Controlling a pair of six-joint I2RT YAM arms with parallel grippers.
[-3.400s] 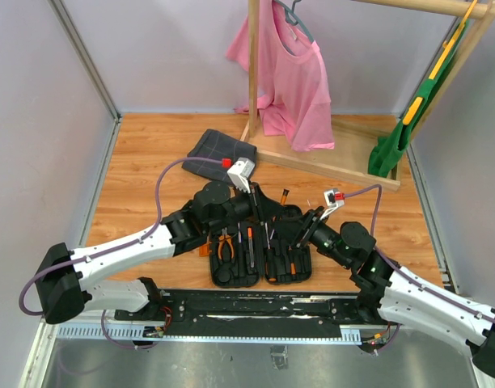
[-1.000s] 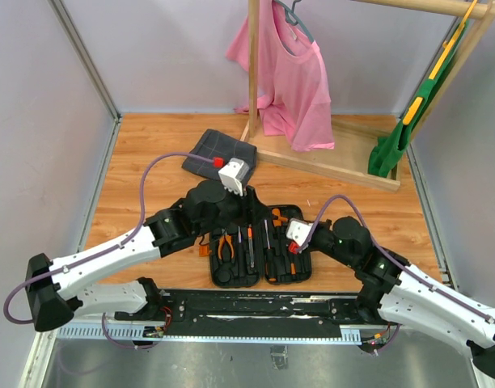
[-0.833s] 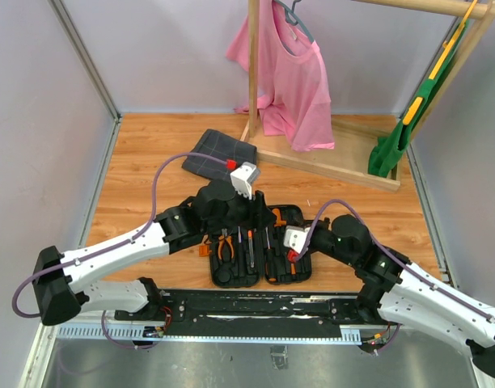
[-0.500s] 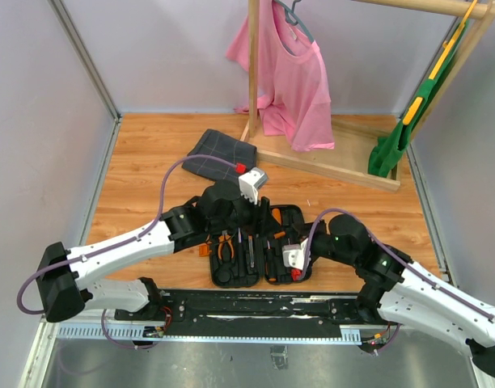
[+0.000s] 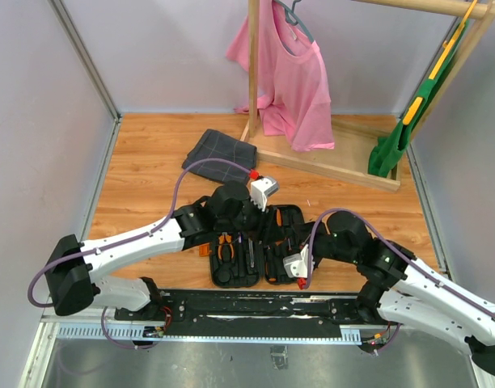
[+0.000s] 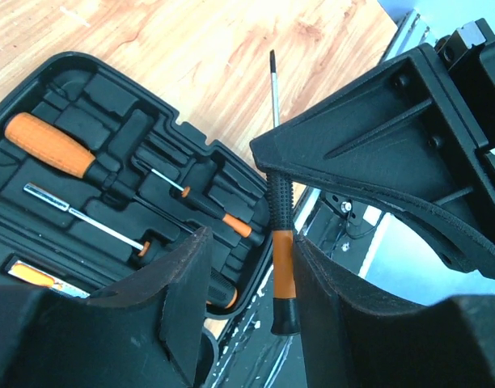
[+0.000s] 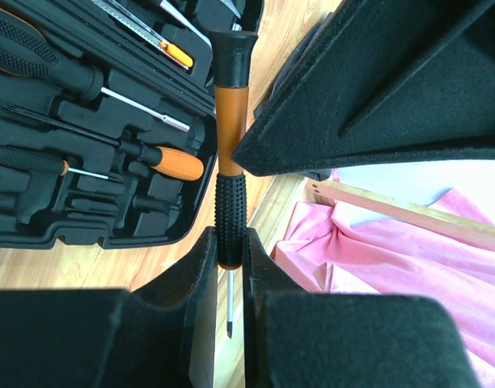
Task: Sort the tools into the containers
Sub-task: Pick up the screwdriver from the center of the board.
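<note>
Wooden desk (image 5: 150,162) carries the open black tool case (image 5: 223,279) near the arm bases. Both arms bend inward above it. At the case's edge the right gripper (image 7: 230,242) has its jaws pinching a slim orange-and-black screwdriver (image 7: 230,186), while the left gripper (image 6: 247,242) has its jaws spread either side of the handle.

Matt plastic case (image 7: 45,228), ribbed-handled screwdriver (image 7: 230,182), grainy wooden table (image 5: 150,162).

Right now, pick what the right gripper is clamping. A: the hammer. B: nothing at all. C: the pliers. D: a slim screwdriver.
D: in the right wrist view, the right gripper is shut on the ribbed black grip of the slim screwdriver, one finger pressing on each side of it.
</note>
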